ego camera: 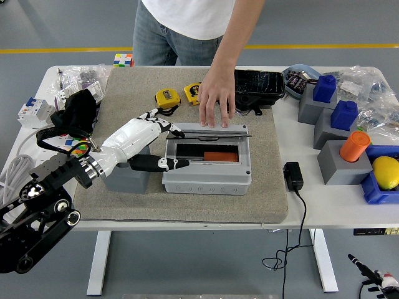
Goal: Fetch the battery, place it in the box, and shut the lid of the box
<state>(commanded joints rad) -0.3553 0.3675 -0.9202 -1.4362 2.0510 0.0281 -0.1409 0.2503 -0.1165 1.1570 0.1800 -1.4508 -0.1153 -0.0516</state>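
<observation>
A grey box [207, 176] sits mid-mat with an orange battery [221, 157] lying inside it. Its clear lid [209, 133] is still raised, with the opening uncovered. My left hand [163, 144] is white with black fingertips and rests at the box's left side, fingers spread: the upper ones touch the lid's left corner and the thumb [168, 164] lies along the box's front left rim. It holds nothing. A person's hand [216, 103] has its fingertips at the box's back edge, just behind the lid. My right arm just shows at the bottom right corner.
A grey block [128, 176] sits under my left forearm. Two yellow tape measures [167, 97] and a black case [259, 85] lie behind the box. A black adapter [293, 175] with its cable sits right of the mat. Grey stands with blue and orange pieces [343, 134] crowd the right side.
</observation>
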